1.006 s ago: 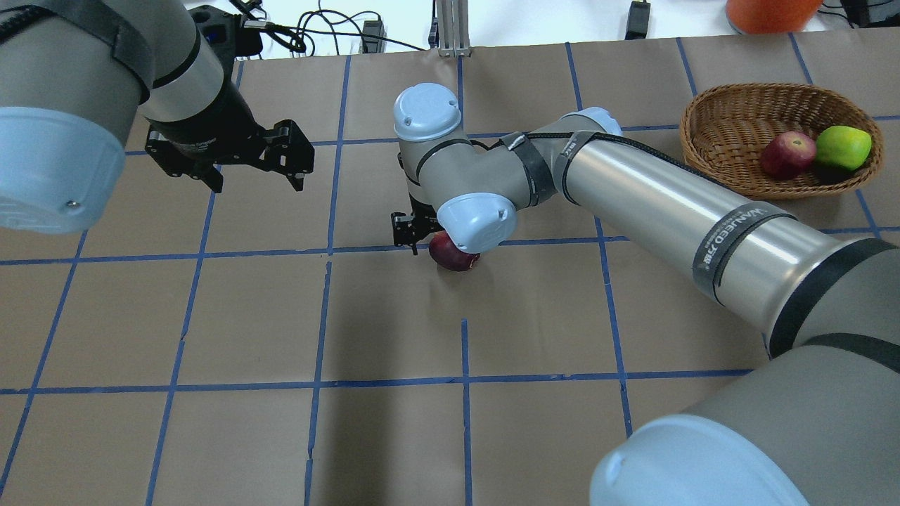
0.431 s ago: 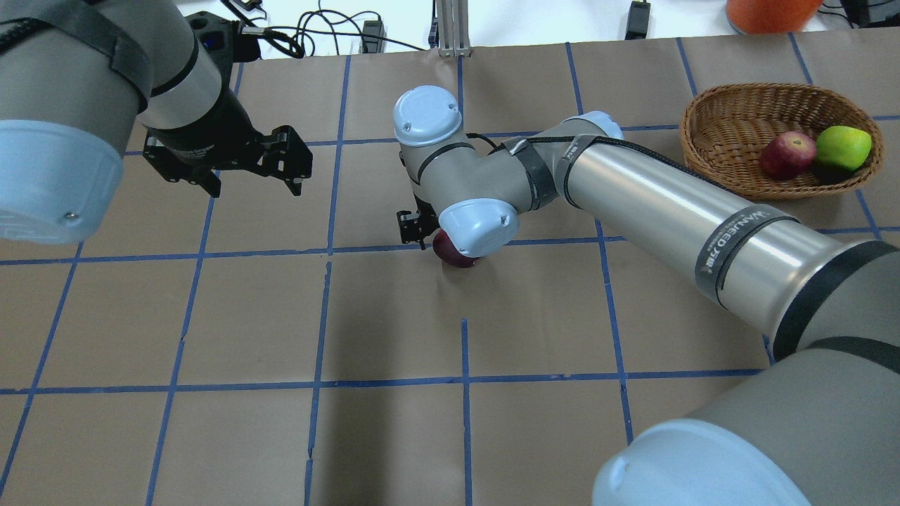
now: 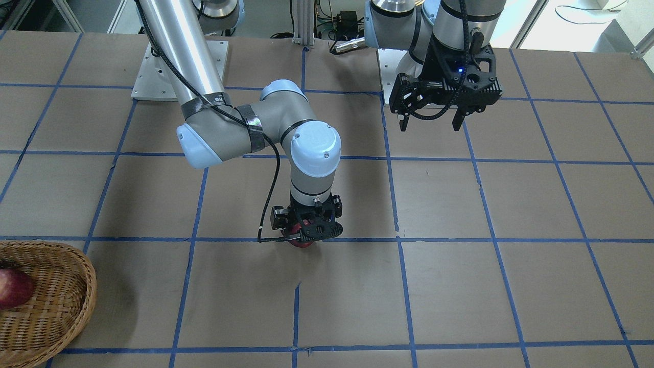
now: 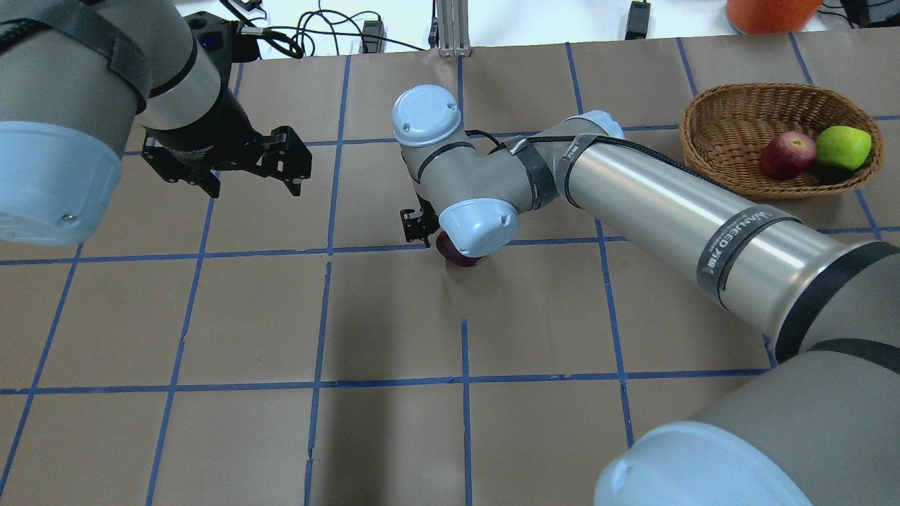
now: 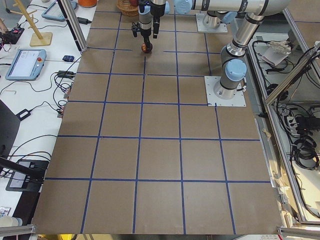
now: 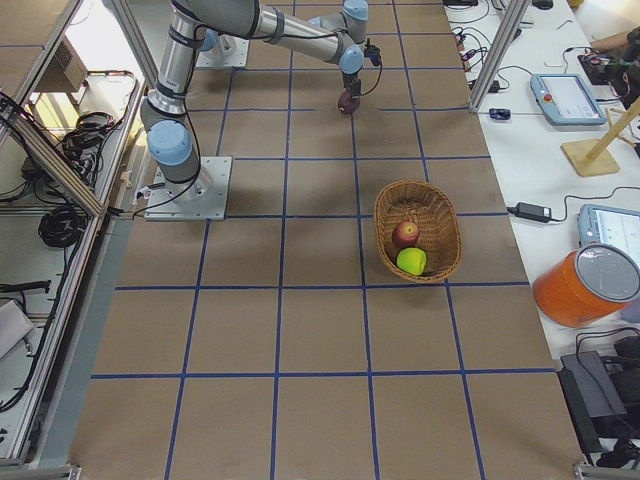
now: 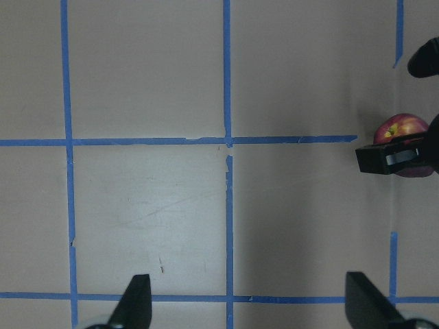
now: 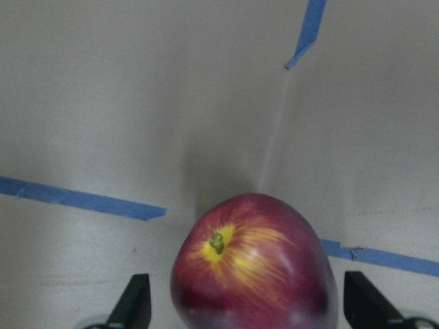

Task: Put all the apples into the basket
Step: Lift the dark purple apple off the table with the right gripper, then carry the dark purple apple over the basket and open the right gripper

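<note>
The dark maroon apple (image 8: 254, 267) lies on the table near its centre, stem up; it also shows in the overhead view (image 4: 457, 256) and the front view (image 3: 302, 244). My right gripper (image 8: 247, 277) is open and low over it, one finger on each side with a small gap to the apple; in the front view (image 3: 306, 231) it covers most of the apple. The red apple (image 4: 786, 154) and the yellow-green apple (image 4: 842, 147) lie in the wicker basket (image 4: 710, 105) at the far right. My left gripper (image 4: 253, 188) is open and empty, hovering at the far left.
An orange container (image 4: 772, 14) stands beyond the basket, off the table. An aluminium post (image 4: 450, 28) and cables (image 4: 316, 31) sit at the far edge. My right arm's long link (image 4: 668, 204) stretches between the basket and the table's centre.
My right gripper has shifted slightly sideways at the maroon apple, which shows about the same under the wrist. My left gripper has stayed where it was.
</note>
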`<action>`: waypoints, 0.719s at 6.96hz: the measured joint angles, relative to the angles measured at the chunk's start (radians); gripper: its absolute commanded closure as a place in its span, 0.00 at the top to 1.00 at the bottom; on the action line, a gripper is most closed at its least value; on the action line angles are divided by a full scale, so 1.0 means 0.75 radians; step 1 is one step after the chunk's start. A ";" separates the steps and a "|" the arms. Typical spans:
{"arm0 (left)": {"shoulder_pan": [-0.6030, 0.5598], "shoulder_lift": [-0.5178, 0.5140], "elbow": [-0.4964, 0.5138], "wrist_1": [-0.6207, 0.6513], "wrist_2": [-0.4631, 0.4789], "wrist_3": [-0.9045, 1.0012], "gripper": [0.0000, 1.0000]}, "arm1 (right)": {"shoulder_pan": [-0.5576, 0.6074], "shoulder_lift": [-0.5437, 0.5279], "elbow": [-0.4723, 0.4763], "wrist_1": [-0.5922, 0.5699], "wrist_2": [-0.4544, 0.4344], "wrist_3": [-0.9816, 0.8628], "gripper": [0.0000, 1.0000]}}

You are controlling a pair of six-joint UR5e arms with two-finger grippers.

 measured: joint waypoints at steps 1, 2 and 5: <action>0.000 0.000 0.000 0.000 0.000 0.000 1.00 | 0.000 0.012 0.005 -0.002 -0.036 -0.019 0.99; 0.000 0.001 0.000 0.000 0.000 0.000 1.00 | 0.000 0.020 0.008 -0.003 -0.052 -0.030 0.56; 0.000 0.007 -0.001 -0.003 0.002 0.000 1.00 | -0.034 0.011 0.006 0.005 -0.066 -0.043 0.00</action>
